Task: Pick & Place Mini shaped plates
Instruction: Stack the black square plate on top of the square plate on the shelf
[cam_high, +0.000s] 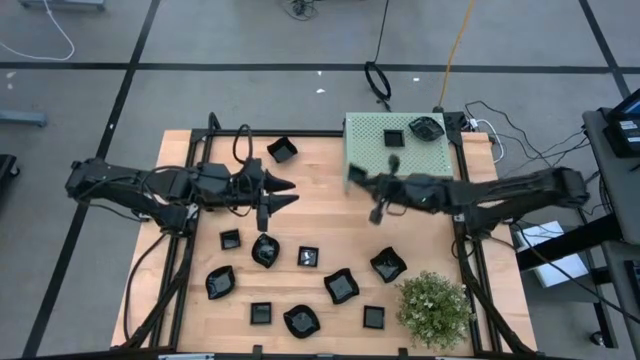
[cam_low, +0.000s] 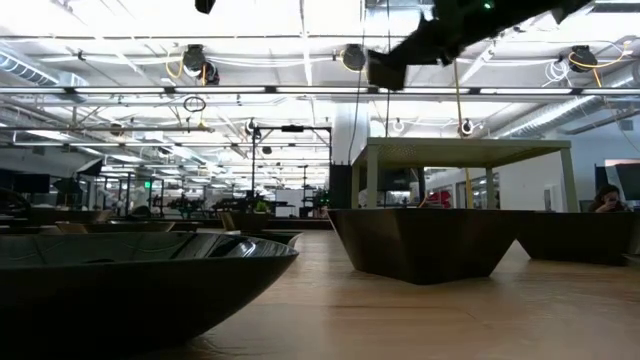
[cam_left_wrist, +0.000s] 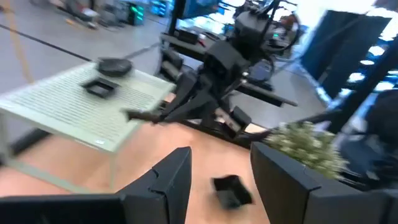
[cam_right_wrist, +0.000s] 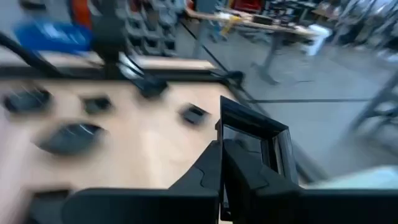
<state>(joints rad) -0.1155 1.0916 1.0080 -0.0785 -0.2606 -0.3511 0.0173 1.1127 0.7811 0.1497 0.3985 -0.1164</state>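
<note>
Wooden table (cam_high: 330, 195) carries a pale green stand (cam_high: 375, 140) with two plates on top already, approx ten more black plates (cam_high: 341, 287) spread over the near half by the plant (cam_high: 434, 308). Right gripper (cam_right_wrist: 221, 155) is clamped on a square plate (cam_right_wrist: 255, 140), lifted beside the stand, so carry step; next it needs setting on a bare patch of the stand, w/o tipping. Left gripper (cam_left_wrist: 221, 171) hangs part-open, empty, above the table; no writing readable.

Evenly, brightly lit from overhead ceiling strips (cam_low: 300, 90), glaring white in the low view. Soft, short shadows on the wooden table (cam_high: 320, 200). Heavily motion-blurred in both wrist views; foreground dish (cam_low: 130, 280) dark, out of focus.
</note>
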